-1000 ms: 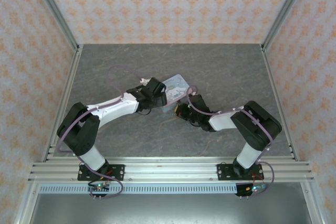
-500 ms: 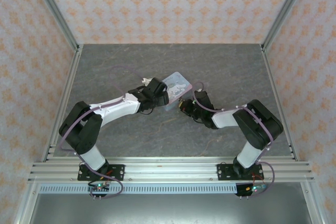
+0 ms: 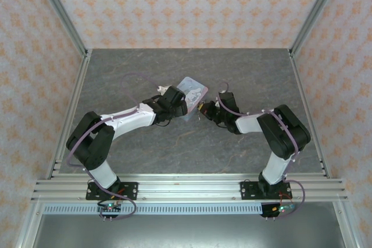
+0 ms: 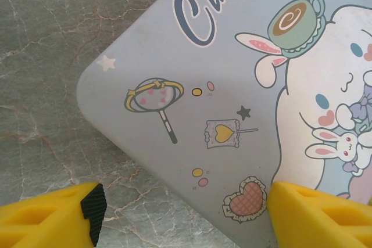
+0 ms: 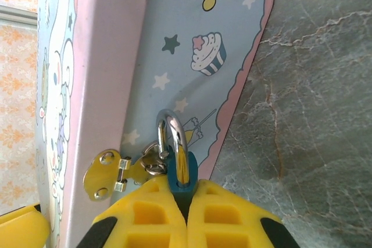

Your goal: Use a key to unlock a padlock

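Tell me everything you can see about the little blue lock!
The padlock is tiny, with a teal-blue body and a shiny, curved metal shackle. Only one shackle leg runs down into the body, so it looks open. The shackle hooks through a small ring on the brassy latch at the side of the pastel tin. The right gripper pinches the body between its yellow fingers, hiding most of it.

The bench [image 3: 244,68] is gray like stone. Pale walls [image 3: 192,4] with little orange flowers stand around it. Metal bars [image 3: 60,11] stand at the corners.
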You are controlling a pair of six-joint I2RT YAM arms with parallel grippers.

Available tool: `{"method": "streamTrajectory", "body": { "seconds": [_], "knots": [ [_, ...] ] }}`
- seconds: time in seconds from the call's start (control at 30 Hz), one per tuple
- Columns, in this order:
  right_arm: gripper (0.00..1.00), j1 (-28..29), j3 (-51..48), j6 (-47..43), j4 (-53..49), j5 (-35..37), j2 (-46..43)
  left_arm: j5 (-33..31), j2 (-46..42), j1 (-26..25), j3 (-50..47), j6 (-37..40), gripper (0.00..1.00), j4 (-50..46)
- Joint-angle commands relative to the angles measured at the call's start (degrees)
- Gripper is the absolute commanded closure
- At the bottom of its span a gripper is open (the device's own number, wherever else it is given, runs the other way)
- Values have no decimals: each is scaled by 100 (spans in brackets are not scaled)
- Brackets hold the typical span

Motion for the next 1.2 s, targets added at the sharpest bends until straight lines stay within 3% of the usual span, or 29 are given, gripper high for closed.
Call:
{"method": "streamTrajectory", "body": {
  "seconds": [0.0,0.53,0.87,1.17],
  "knots": [
    [100,-130,-159,41,415,-122,-152,92,327,-27,-296,41,25,-800],
    [100,-1004,-859,-492,-628,-142,-1283,-27,177,25,-42,372,25,-1061],
    [100,-1635,-742,-811,-1293,-323,-1614,112,-616,121,125,716,21,-1110],
    [100,-1755,-491,-886,-1507,-453,-1426,252,-1608,269,139,707,18,-1246]
  ]
}}
